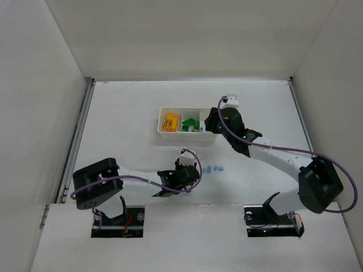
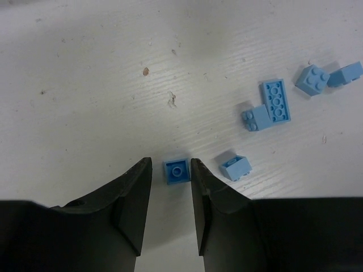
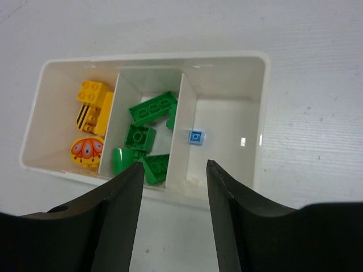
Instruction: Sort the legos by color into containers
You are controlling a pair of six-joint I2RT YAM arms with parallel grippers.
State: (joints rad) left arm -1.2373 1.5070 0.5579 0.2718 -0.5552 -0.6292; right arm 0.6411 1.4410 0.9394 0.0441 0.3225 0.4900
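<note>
Both released: left end effector [image 2: 170,164] astride a light blue lego [image 2: 176,171], right end effector [image 3: 173,167] above the white tray [image 3: 260,107].

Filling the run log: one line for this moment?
left gripper: open astride loose light blue brick | right gripper: open, empty, above tray | right compartment: holds single light blue brick

I observe a white table [image 1: 125,124] with fine grain lines, a brown speck [image 2: 146,71] and fainter marks on it, enclosed by plain white walls [image 1: 39,85], a metal rail [image 1: 78,139] along its left edge.
</note>
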